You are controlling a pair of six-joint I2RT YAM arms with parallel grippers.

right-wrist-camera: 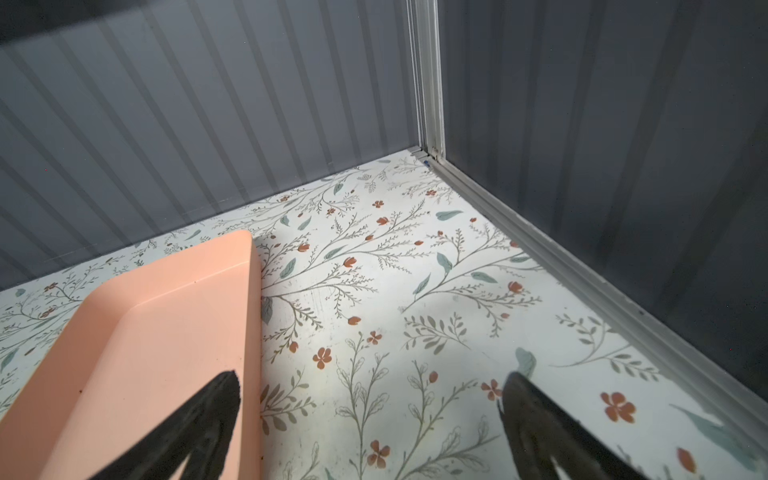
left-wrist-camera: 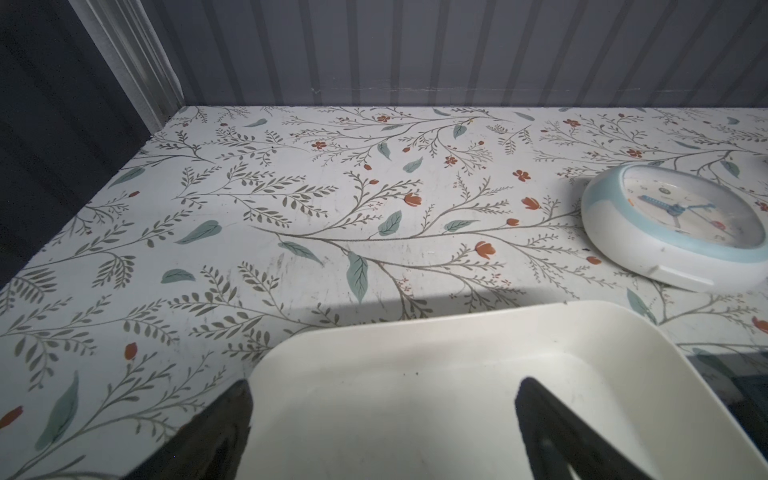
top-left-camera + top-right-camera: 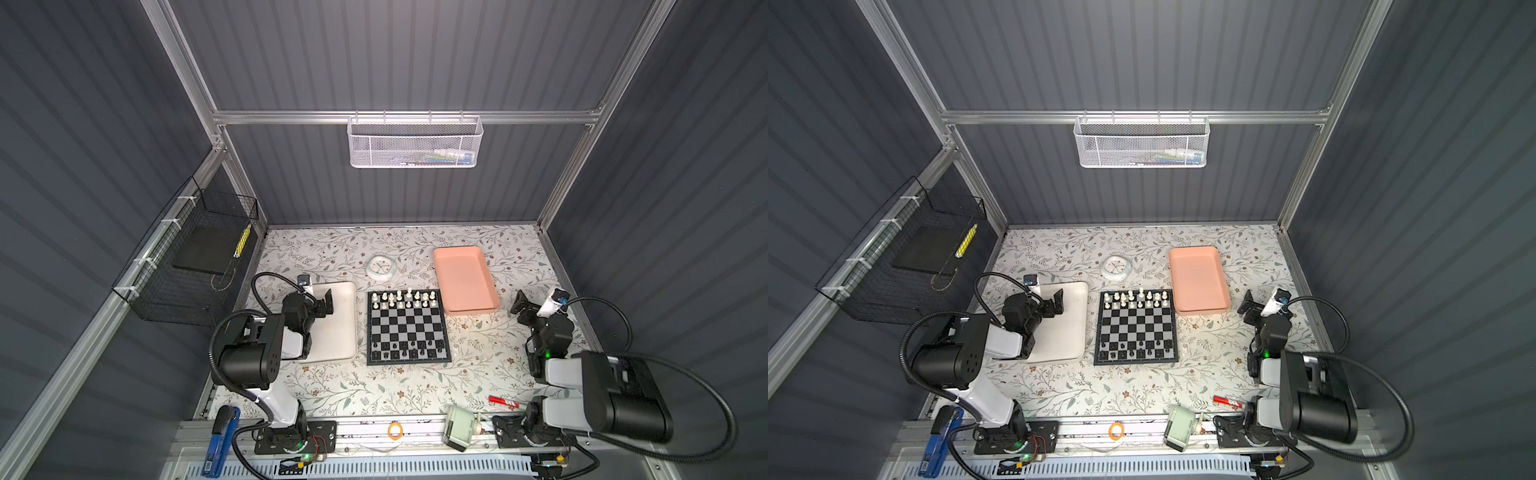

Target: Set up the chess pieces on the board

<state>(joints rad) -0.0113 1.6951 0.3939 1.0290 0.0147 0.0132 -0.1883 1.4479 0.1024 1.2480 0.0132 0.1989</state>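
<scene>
The left claw (image 3: 328,300) hangs spread and empty over the cream rectangular plastic tray (image 3: 345,324). To its right, between both arms, the small black-and-silver checked chessboard (image 3: 407,328) lies square on the floral worktop (image 3: 374,390). The tiny cream-white chess pieces (image 3: 405,300) fill its far rows, the black ones (image 3: 405,349) its near rows; setup appears complete. The right claw (image 3: 519,302), spread and empty, hangs beside the salmon-pink rectangular tray (image 3: 465,278). Neither wrist view shows the pieces; both top views do.
</scene>
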